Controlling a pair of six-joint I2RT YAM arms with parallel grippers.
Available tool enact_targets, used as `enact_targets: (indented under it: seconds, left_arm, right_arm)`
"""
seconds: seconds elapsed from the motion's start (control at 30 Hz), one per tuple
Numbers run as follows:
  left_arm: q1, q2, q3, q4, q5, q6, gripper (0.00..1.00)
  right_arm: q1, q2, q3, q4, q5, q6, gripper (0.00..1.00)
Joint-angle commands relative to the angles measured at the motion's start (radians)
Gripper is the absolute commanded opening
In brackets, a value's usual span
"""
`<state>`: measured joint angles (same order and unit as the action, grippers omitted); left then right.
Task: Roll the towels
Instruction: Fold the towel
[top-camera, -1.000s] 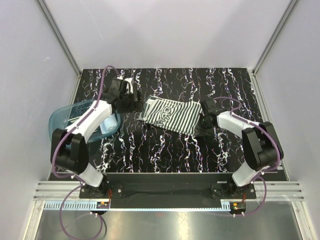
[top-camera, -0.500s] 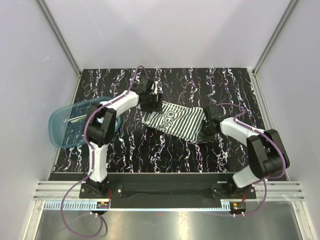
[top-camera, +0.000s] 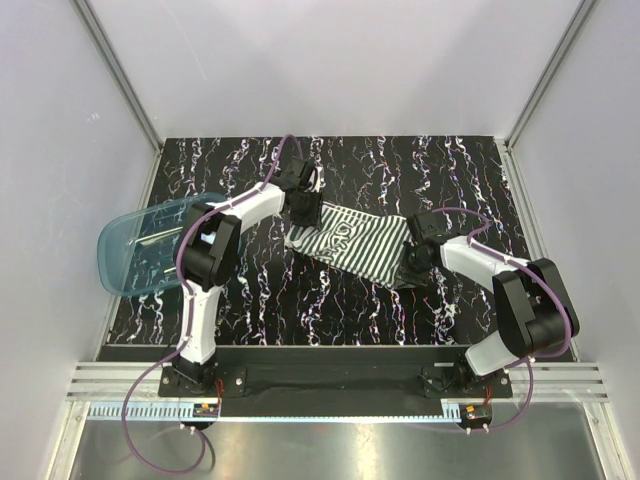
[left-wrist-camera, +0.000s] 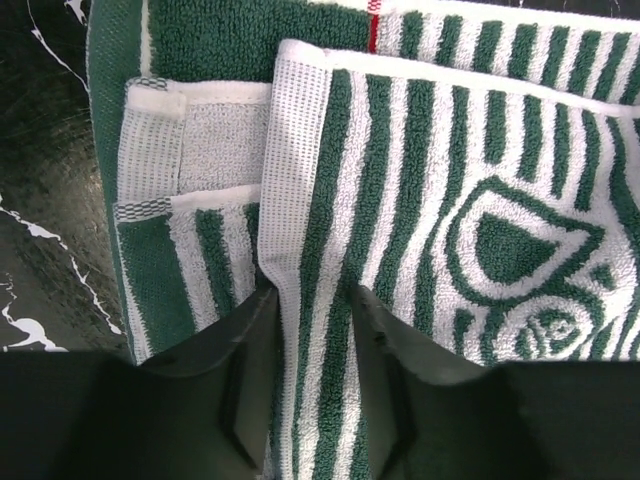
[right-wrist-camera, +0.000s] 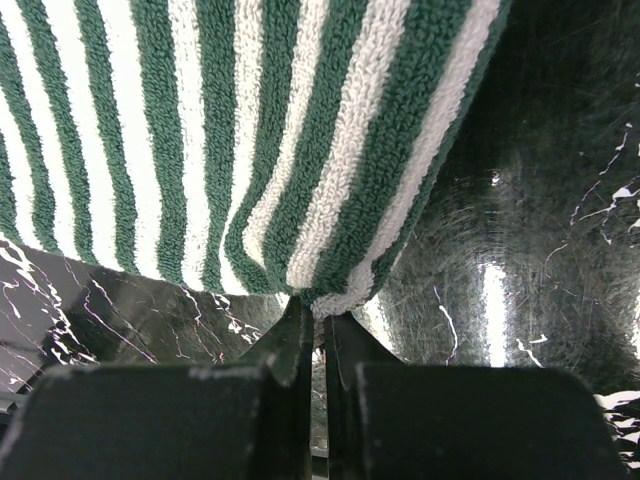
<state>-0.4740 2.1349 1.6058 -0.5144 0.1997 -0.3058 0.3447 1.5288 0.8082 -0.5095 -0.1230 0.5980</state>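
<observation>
Striped towel (top-camera: 352, 240) lies spread and partly folded at mid-bench (top-camera: 330, 310), slanting from far left to near right. Left tool (left-wrist-camera: 310, 305) is at its far-left corner, jaws part-way apart astride a ridge of the hem; cannot tell whether they pinch it. Right tool (right-wrist-camera: 318, 305) is clamped tight on the towel's near-right edge; blue tub (top-camera: 130, 250) stands well apart at left.

One striped towel (top-camera: 355, 240), one tub (top-camera: 125, 250)
</observation>
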Motion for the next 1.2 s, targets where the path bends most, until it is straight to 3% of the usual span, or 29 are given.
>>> enact_targets:
  seconds: [0.0,0.03,0.13,0.23,0.47,0.73,0.8,0.83,0.87,1.17]
  left_arm:
    - [-0.009,-0.006,0.032,0.033,-0.034,0.013,0.33]
    - [-0.009,-0.006,0.037,0.027,-0.039,0.019,0.25]
    - [-0.005,-0.006,0.06,0.008,-0.066,0.036,0.13]
    - [0.006,0.003,0.098,-0.01,-0.077,0.05,0.07]
    - [0.07,0.011,0.138,-0.009,-0.074,0.053,0.06]
    - [0.095,0.04,0.135,-0.01,-0.052,0.062,0.17]
    - [0.095,0.037,0.108,0.007,-0.051,0.063,0.3]
    - [0.095,0.031,0.085,0.031,-0.051,0.063,0.51]
    - [0.097,0.031,0.08,0.036,-0.054,0.065,0.58]
    - [0.101,-0.013,0.134,0.011,-0.071,0.062,0.93]
  right_arm:
    - [-0.003,-0.015,-0.012,0.009,-0.009,-0.015,0.0]
    - [-0.004,-0.016,-0.014,0.006,-0.009,-0.015,0.0]
    - [-0.004,-0.024,-0.021,-0.007,-0.009,-0.014,0.0]
    - [-0.004,-0.042,-0.033,-0.018,-0.007,-0.012,0.0]
    - [-0.003,-0.068,-0.055,-0.027,-0.015,0.011,0.0]
    - [-0.003,-0.061,-0.052,-0.027,-0.02,0.013,0.0]
    - [-0.003,-0.05,-0.05,-0.029,-0.023,0.013,0.0]
    - [-0.004,-0.048,-0.05,-0.029,-0.021,0.013,0.0]
    - [-0.003,-0.047,-0.05,-0.027,-0.021,0.011,0.0]
    - [-0.003,-0.042,-0.05,-0.024,-0.015,0.022,0.0]
